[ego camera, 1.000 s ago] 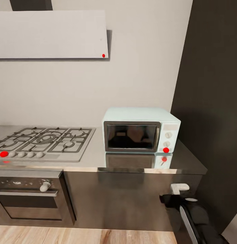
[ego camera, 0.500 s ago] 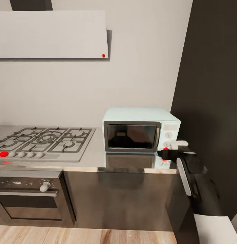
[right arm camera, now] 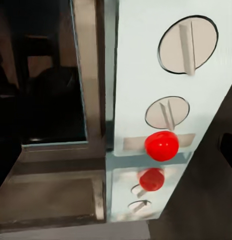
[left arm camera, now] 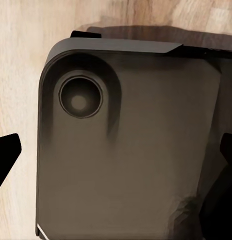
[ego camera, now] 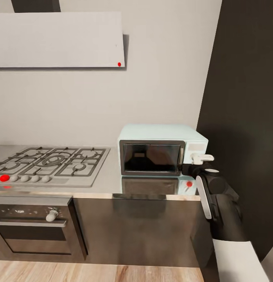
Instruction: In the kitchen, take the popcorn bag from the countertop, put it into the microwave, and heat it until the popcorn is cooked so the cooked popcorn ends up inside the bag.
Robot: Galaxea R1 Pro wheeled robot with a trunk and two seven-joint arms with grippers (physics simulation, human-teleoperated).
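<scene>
Pale-blue microwave (ego camera: 162, 150) door closed, contents unclear; right pincer (ego camera: 200, 158) at its knobs (right arm camera: 188, 45), spread unclear.

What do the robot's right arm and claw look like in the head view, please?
The right arm is a bulky, rounded, glossy black limb with a long white stripe running down its side; lower down it turns into a plain white shell. Its wrist ends in a black housing, and the right claw at the tip is small and black, blocky in shape.

Bare worktop (ego camera: 113, 172) lies between hob (ego camera: 50, 162) and microwave (ego camera: 162, 150). A dark cabinet (ego camera: 246, 117) crowds the microwave's right side, where the right hand (ego camera: 199, 158) sits.
</scene>
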